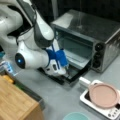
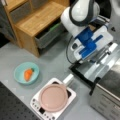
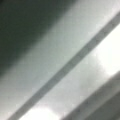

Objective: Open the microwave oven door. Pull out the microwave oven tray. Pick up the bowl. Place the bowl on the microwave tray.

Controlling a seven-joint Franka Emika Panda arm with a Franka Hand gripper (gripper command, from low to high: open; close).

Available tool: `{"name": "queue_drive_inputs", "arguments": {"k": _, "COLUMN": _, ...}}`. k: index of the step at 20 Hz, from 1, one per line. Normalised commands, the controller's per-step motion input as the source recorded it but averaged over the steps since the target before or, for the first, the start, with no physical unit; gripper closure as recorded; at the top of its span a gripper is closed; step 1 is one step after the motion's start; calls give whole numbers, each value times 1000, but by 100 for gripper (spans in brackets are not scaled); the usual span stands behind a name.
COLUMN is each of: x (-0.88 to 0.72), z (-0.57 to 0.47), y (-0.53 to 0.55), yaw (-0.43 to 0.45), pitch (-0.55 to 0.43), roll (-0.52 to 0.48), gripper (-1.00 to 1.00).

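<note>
The door (image 1: 75, 72) is folded down flat; the gripper (image 1: 63, 71) is placed low at the oven mouth, its grip impossible to tell. The tray (image 1: 78, 60) is best drawn straight and level.

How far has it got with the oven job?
The microwave oven door already hangs open, folded down in front of the oven. The pincer is down at the open door, by the pale microwave oven tray; whether it is open or holds anything can't be told. The bowl sits untouched on the table with an orange thing in it, so picking it up and placing it are left.
</note>
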Motion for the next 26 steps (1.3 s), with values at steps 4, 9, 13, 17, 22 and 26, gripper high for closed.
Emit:
{"name": "queue_drive_inputs", "arguments": {"k": 4, "x": -197, "z": -135, "y": -298, "yaw": -198, "pitch": 227, "roll": -238, "gripper": -100}}
{"name": "queue_drive_inputs", "arguments": {"k": 9, "x": -229, "z": -17, "y": -201, "yaw": -304, "pitch": 236, "roll": -382, "gripper": -100}}
{"name": "queue_drive_inputs", "arguments": {"k": 13, "x": -186, "z": 62, "y": 37, "yaw": -255, "pitch": 112, "roll": -396, "gripper": -100}}
{"name": "queue_drive_inputs", "arguments": {"k": 17, "x": -121, "z": 211, "y": 93, "yaw": -202, "pitch": 99, "roll": -476, "gripper": -100}}
{"name": "queue_drive_inputs", "arguments": {"k": 22, "x": -77, "z": 374, "y": 76, "yaw": -107, "pitch": 145, "roll": -495, "gripper": -100}}
{"name": "queue_drive_inputs", "arguments": {"k": 26, "x": -15, "z": 437, "y": 21, "yaw": -32, "pitch": 161, "roll": -453, "gripper": -100}}
